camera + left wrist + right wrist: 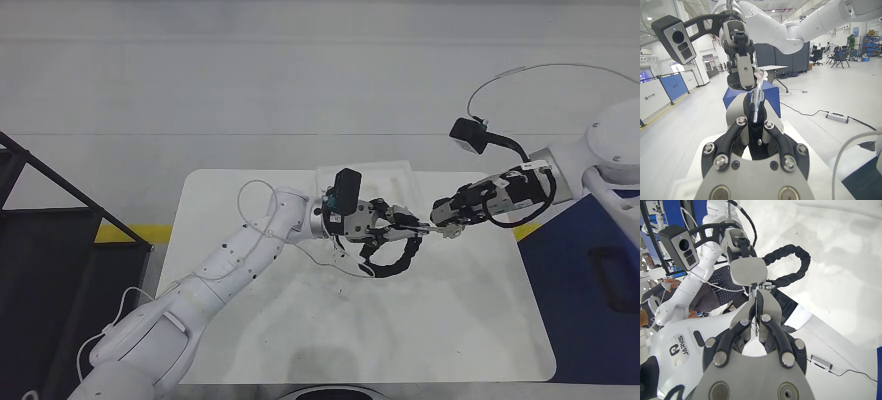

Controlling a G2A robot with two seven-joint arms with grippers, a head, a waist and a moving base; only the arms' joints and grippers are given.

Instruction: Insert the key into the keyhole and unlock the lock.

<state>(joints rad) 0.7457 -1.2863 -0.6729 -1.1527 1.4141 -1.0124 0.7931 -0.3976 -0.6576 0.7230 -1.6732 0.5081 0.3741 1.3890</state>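
White table (300,330) stood on a pale workshop floor, and both arms met above its middle, clear of the surface. The left gripper (754,100) was clamped around the lock (755,109), a chrome barrel carrying a black sleeved cable (791,262) that curved out in a loop and returned to the barrel. Facing it nose to nose, the right gripper (755,303) had its fingers pressed together on the flat head of the key (760,77).

As for progress, the key's blade appeared to enter the barrel's end, with only its head and shoulder standing outside, so I judged the insertion done or nearly so. The turn that frees the lock seemed to be what remained; the cable's end sat at the barrel, and I could not tell whether it was latched.

No proper container played a part. The keyhole served as the only receptacle, and it held the blade. A pale tray-like shape (395,175) lay on the table behind the left wrist; whether anything was in it, I could not tell.
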